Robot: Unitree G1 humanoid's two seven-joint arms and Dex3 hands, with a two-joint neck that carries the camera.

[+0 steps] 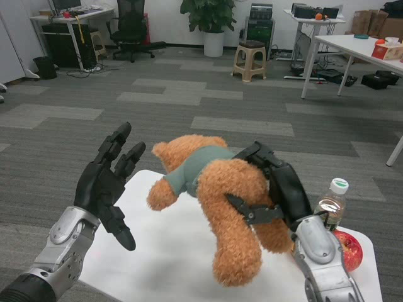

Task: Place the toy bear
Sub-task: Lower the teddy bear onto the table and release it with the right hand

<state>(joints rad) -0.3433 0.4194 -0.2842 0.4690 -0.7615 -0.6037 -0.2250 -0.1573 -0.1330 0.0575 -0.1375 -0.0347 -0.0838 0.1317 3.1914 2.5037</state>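
Observation:
A brown toy bear (214,189) in a pale green sweater hangs above the white table (170,258), tipped head away from me with one leg dangling toward the tabletop. My right hand (277,185) grips it from the right side, fingers wrapped over its back and rump. My left hand (107,182) is held up at the table's left edge, palm toward the bear, fingers spread, holding nothing and a short gap away from the bear's arm.
A clear bottle with a white cap (332,201) and a red apple (348,250) stand at the table's right side, just behind my right forearm. Beyond the table are grey carpet, a beige stool (250,60), a potted plant (213,25) and desks.

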